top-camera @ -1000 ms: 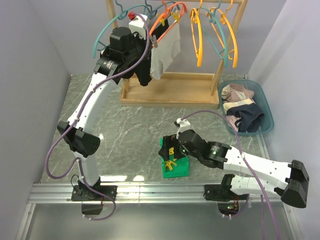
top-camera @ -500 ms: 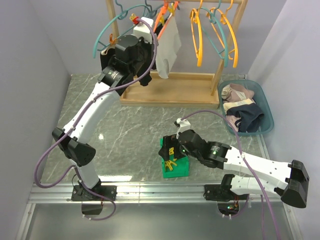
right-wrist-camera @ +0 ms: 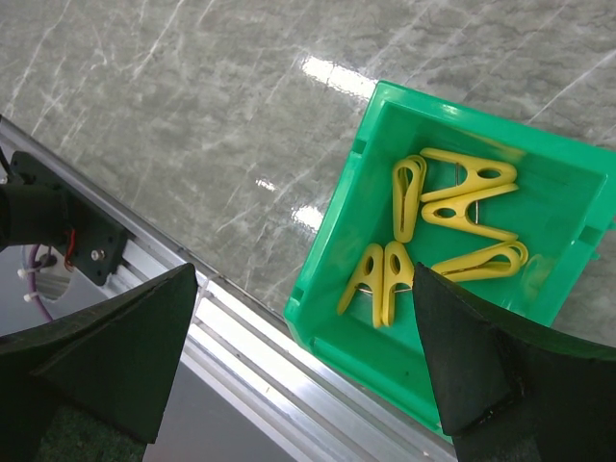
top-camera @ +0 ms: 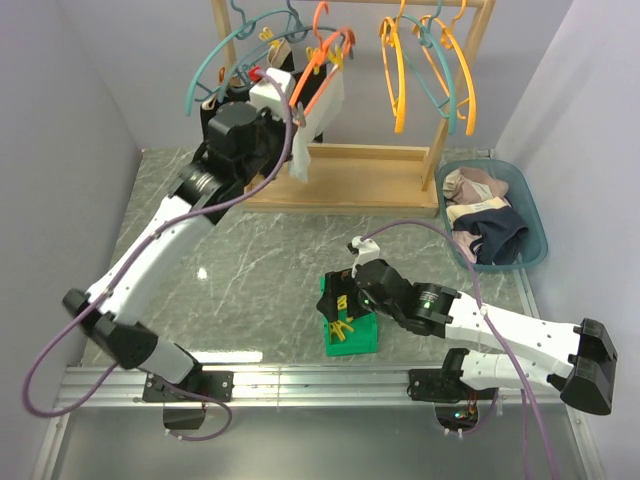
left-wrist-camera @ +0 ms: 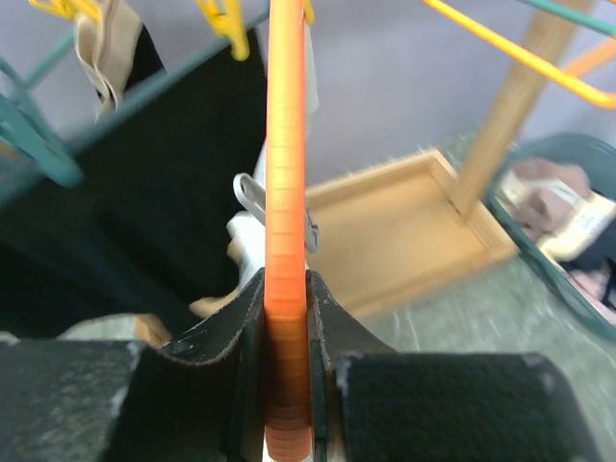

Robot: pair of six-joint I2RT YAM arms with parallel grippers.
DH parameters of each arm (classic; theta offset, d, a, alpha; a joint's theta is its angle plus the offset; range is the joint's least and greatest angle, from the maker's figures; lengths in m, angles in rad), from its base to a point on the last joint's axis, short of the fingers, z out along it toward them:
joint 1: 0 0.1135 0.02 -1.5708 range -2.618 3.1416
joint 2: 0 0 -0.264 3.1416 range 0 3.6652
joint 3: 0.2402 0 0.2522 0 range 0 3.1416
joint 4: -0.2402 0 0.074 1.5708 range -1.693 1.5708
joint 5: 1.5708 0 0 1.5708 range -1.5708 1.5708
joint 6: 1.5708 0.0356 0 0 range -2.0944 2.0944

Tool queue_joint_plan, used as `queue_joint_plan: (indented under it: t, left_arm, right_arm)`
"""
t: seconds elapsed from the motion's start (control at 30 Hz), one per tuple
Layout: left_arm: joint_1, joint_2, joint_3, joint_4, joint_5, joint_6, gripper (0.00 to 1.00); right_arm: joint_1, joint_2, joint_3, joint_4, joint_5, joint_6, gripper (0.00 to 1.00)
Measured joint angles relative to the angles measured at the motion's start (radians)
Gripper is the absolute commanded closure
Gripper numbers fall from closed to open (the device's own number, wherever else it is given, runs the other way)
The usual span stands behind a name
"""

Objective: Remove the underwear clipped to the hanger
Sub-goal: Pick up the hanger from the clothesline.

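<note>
My left gripper [top-camera: 297,88] is up at the wooden rack, shut on the lower arm of an orange hanger [top-camera: 312,62]; in the left wrist view that orange hanger [left-wrist-camera: 286,173] runs straight up between the closed fingers [left-wrist-camera: 332,318]. A white-grey underwear [top-camera: 322,108] hangs from this hanger. Black underwear [left-wrist-camera: 144,202] hangs just left of it on a teal hanger [top-camera: 208,62], with yellow pegs [left-wrist-camera: 224,16] along its top. My right gripper [top-camera: 340,297] hovers open and empty over the green bin [right-wrist-camera: 332,245].
The green bin [top-camera: 365,340] holds several yellow pegs [right-wrist-camera: 452,197]. A blue basin [top-camera: 532,205] with a heap of cloth stands at the right. The rack's wooden base [top-camera: 350,180] sits at the back; yellow hangers [top-camera: 398,80] hang bare on the right.
My left arm has swung its elbow down and to the left, keeping hold of the orange hanger. The white-grey underwear has shifted left with it. The right arm has not moved.
</note>
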State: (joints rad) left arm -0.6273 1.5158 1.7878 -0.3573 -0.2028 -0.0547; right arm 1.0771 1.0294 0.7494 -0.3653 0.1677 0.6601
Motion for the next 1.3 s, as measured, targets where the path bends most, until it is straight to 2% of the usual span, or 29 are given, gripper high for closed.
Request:
queue_joint_plan:
  t: [0.5, 0.87, 1.03, 1.3]
  left_arm:
    - [-0.051, -0.361, -0.311, -0.097, 0.135, -0.101, 1.0]
    - [-0.062, -0.647, -0.562, -0.24, 0.171, -0.229, 1.0]
    - [-0.062, -0.732, -0.605, -0.273, 0.178, -0.289, 1.0]
    - [-0.062, -0.752, -0.666, -0.358, 0.179, -0.333, 1.0]
  right_arm:
    - [0.0, 0.002, -0.012, 0.039, -0.026, -0.01, 0.0]
    - [0.0, -0.22, -0.093, 0.183, -0.238, -0.13, 0.0]
    - [0.01, -0.123, 0.026, 0.198, -0.264, -0.186, 0.05]
    - [0.031, 0.025, 0.255, 0.266, -0.119, -0.244, 0.19]
